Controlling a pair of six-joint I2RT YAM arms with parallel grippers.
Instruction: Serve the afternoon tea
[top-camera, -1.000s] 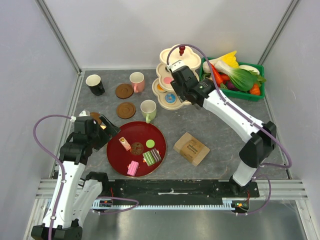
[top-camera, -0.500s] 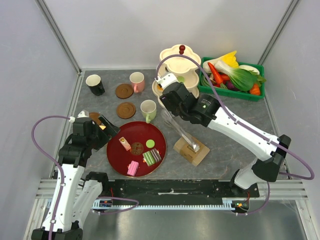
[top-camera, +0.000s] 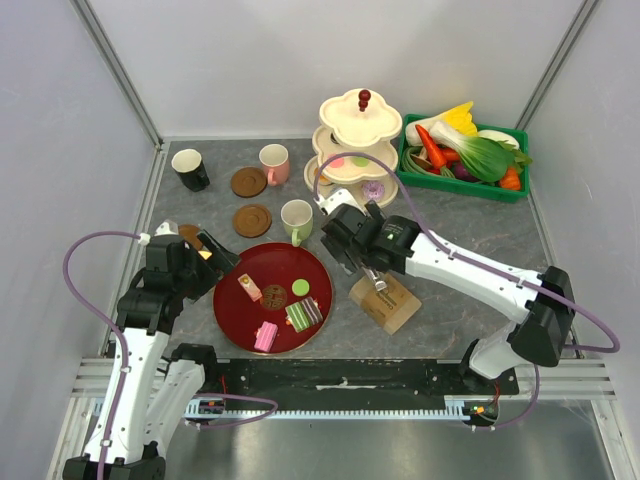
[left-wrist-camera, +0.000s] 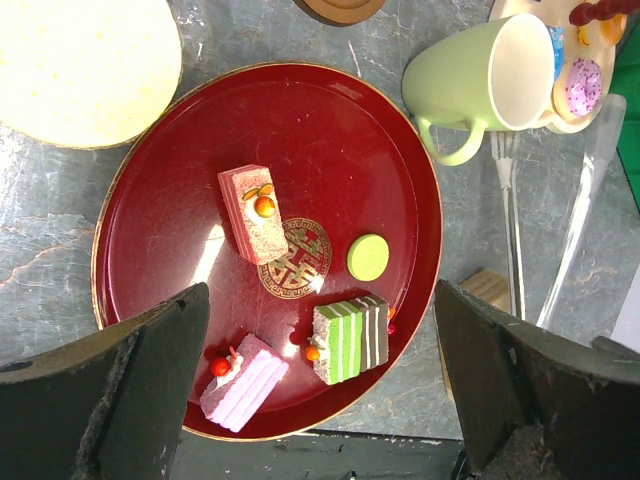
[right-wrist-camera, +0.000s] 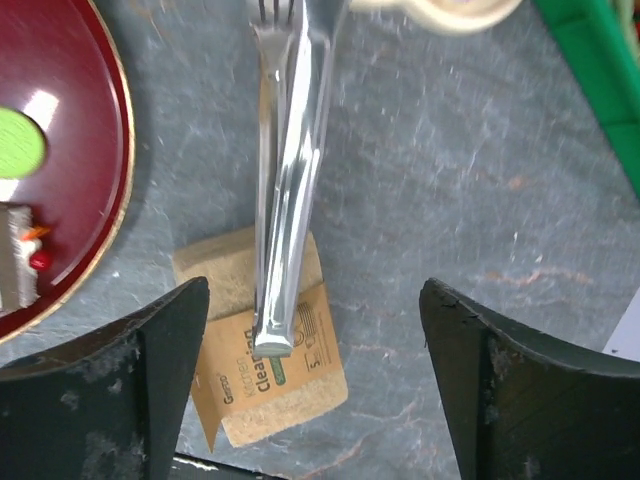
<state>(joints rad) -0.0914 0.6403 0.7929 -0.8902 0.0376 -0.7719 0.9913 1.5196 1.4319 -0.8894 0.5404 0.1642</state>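
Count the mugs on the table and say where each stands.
3: black mug far left at the back; pink mug right of it, beside a coaster; pale-green mug just beyond the red tray. None appears hidden.

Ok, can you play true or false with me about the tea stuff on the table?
Four cake slices sit on the red tray. True.
The green mug is on the red tray. False: it stands on the table, beside the tray.
The tongs rest one end on the tan block. True.
The right claw is squeezing the tongs. False: it is open, with both fingers clear of them.
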